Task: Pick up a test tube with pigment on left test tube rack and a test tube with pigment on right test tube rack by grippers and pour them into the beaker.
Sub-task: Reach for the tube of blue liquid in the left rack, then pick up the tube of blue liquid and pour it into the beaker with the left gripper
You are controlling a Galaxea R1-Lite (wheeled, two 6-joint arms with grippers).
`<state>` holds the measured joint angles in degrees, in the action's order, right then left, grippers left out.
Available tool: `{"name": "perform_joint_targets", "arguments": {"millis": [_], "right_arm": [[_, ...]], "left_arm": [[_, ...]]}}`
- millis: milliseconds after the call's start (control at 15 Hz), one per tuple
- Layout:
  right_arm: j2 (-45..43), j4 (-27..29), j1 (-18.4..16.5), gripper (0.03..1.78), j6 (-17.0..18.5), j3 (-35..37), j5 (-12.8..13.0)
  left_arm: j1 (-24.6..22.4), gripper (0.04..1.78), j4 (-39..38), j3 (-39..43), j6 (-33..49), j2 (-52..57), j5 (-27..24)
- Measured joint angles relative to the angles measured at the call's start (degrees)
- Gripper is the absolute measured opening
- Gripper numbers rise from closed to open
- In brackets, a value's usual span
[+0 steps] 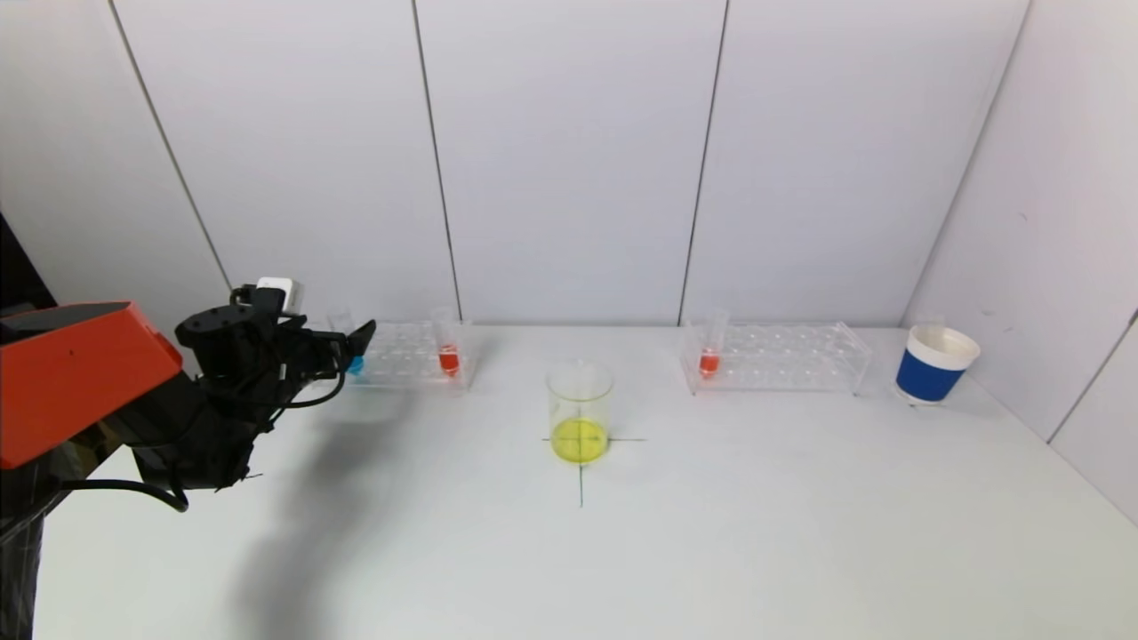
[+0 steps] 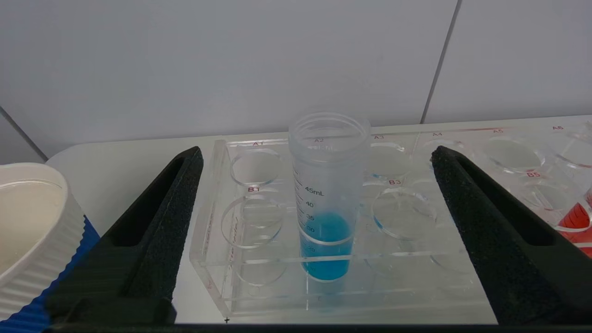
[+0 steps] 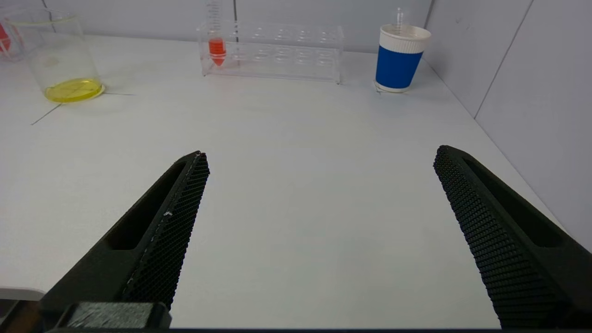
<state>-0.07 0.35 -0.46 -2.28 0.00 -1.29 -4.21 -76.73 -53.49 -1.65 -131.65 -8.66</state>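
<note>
approach stage, nothing lifted yet.
left gripper [image 2: 317,159] spread wide, lined up on blue tube [image 2: 327,199] seated in left rack [image 2: 222,259]; right gripper [image 3: 319,159] gaping over bare table; both pours into beaker [image 1: 580,411] outstanding.

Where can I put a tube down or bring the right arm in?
Bare table lies in front of the beaker and between it and the right rack. It is tight between that rack and the paper cup, and at the left rack, where the open left gripper straddles the blue tube.
</note>
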Motion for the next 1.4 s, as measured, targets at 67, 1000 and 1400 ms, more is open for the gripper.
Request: {"name": "perform_joint_targets", "arguments": {"millis": [67, 1000, 1400], "right_arm": [[0.00, 0.00, 0.02, 1.77, 0.00, 0.00, 0.00], [0.00, 0.00, 0.02, 1.77, 0.05, 0.00, 0.02], [0.00, 0.02, 0.02, 1.77, 0.02, 0.00, 0.00]], "left_arm": [[0.00, 1.64, 0.00, -0.04, 0.05, -0.05, 0.01], [0.00, 0.42, 0.13, -0.74, 0.07, -0.44, -0.02], [0.00, 0.42, 0.11, -0.74, 0.05, -0.41, 0.01]]}}
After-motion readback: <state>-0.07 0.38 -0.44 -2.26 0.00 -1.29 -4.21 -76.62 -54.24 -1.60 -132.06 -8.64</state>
